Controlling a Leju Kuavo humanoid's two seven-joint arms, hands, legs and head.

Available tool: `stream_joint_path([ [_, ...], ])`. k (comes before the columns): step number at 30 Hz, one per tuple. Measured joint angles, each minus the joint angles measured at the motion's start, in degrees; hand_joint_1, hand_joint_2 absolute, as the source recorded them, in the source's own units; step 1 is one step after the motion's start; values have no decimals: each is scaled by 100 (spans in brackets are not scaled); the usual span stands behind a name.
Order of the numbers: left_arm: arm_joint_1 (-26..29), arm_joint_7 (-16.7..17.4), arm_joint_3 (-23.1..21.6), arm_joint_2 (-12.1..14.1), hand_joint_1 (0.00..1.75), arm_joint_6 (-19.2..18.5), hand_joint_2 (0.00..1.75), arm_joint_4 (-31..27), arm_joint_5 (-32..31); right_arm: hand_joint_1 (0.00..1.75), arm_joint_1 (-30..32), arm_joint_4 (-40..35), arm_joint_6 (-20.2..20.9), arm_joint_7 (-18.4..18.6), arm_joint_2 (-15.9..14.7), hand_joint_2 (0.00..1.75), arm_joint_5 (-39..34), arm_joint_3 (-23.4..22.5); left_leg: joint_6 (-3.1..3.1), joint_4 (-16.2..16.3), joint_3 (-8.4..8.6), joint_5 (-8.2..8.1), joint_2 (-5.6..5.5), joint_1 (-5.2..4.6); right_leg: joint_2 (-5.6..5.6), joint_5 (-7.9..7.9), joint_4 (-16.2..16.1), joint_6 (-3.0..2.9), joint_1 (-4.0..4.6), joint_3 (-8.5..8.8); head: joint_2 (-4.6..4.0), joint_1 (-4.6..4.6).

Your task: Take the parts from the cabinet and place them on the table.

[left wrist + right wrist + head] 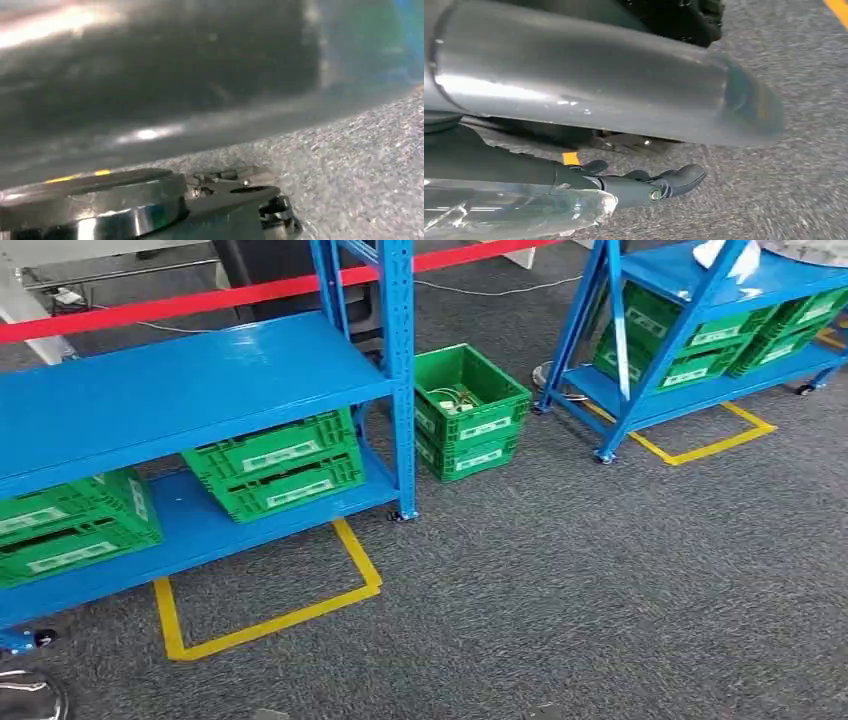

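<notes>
Your robot faces two blue racks on grey carpet; the parts you want appear to sit in the open green crate (468, 405) on the floor between the near cabinet (180, 390) and the far rack (690, 310), where pale bits of wire or hardware lie in the bottom, too small to name.

The right hand (649, 187) hangs low over the carpet, fingers stretched out and apart, holding nothing; in the left wrist view a metal wrist flange and blur are all you get, so I cannot tell how the left hand lies.

Your main risk is the approach: the crate stands tight beside the cabinet's blue upright (400, 380), so a swinging arm could strike the post; the other green crates (275, 465) on the bottom shelf look alike, so you may reach into the wrong one; a deep bend toward floor level could unsettle a two-legged stance.
</notes>
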Motion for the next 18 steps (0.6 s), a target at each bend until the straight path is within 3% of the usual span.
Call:
stream_joint_path([
  [1,5,0,0,0,0,0,0,0,0,0,2,0,0,0,0,0,0,-2,-6,2,-46,43,-62,-5,2,-25,134,-2,-2,-21,0,2],
  [2,8,0,5,0,0,0,0,0,0,0,0,0,0,2,0,0,0,-11,-22,4,-94,83,-140,-6,4,102,10,-10,-4,91,2,2],
  [4,0,0,18,-2,0,-2,0,-2,-2,0,-16,-4,0,0,0,0,0,-28,-64,6,-179,140,-303,-2,66,546,-857,-36,-10,609,2,4],
  [5,-6,-11,20,-9,0,-2,0,-2,-11,0,-22,-7,0,-2,0,0,0,-31,-92,15,-209,179,-375,0,245,712,-1371,-51,-28,925,2,4],
  [6,-8,-26,22,-9,0,-2,0,-11,-37,0,-30,-7,0,-7,0,0,0,-31,-128,30,-252,212,-432,-25,577,687,-1754,-63,-41,1181,0,9],
  [7,-17,-35,24,-9,0,-2,0,-15,-57,0,-25,-7,2,-13,2,0,0,-33,-158,46,-276,263,-498,-36,568,719,-1763,-78,-50,1181,2,-11],
  [9,-2,-46,29,-9,0,-2,0,-24,-70,0,-9,-7,7,-15,2,0,0,-35,-220,38,-308,349,-629,-24,423,720,-1765,-99,-15,1100,2,0],
  [10,13,-48,37,-4,0,-2,0,-26,-72,0,-7,-7,7,-17,2,0,2,-39,-249,35,-325,374,-708,-15,335,744,-1774,-145,-24,1092,2,18],
  [11,24,-48,53,-2,0,-2,0,-26,-70,0,-11,-7,9,-17,11,0,4,-44,-255,73,-357,343,-621,-8,214,781,-1784,-202,-56,1074,2,20],
  [12,28,-48,68,-11,0,-2,0,-26,-72,0,-16,-9,9,-22,11,0,2,-50,-275,249,-423,110,-327,-37,161,802,-1784,-240,-39,1055,2,-45],
  [13,25,-48,77,-11,0,-2,0,-26,-72,0,-2,-9,9,-24,13,0,2,-55,-309,673,-577,-225,-145,-33,50,815,-1783,-261,-23,1030,2,-79],
  [15,17,-48,81,-13,0,-2,0,-28,-85,0,51,-9,7,-24,11,0,0,-66,-347,1624,-897,-707,-9,-12,-173,828,-1776,-279,5,995,2,-77],
  [16,26,-48,83,-13,0,-2,0,-28,-87,0,59,-9,7,-24,11,0,2,-74,-356,1886,-952,-776,14,1,-266,829,-1772,-280,16,982,2,-76],
  [17,40,-48,88,-13,0,-2,0,-28,-87,0,58,-9,7,-24,11,0,2,-77,-355,1877,-869,-711,22,9,-352,829,-1771,-279,25,982,2,-77],
  [18,48,-48,94,-13,0,-2,0,-28,-87,0,50,-9,7,-24,11,0,2,-76,-338,1601,-663,-522,33,7,-437,826,-1769,-279,33,991,2,-79],
])
